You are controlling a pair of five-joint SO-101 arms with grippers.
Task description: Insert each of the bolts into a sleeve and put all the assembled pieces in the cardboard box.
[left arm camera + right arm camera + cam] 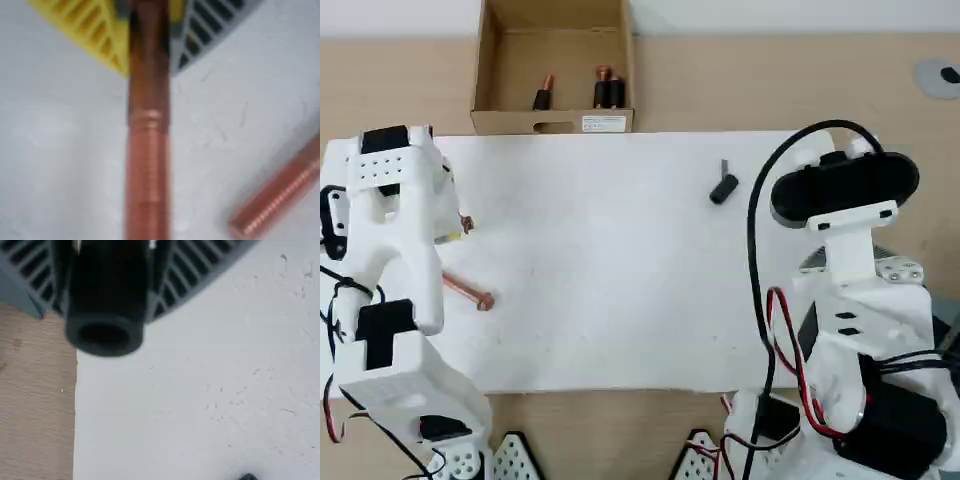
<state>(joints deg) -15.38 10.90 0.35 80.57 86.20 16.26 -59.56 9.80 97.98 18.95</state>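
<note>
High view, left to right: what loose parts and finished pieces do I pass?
Loose bolt on the mat → tilted assembled piece in the cardboard box → two upright assembled pieces beside it → black sleeve on the mat.

One printed item noted: a small white label (604, 123) is fixed to the outer face of the cardboard box (505, 122), on its near wall and toward that wall's right end in the high view. It carries short lines of dark print, too small to make out. No text, number or sign is legible.
</note>
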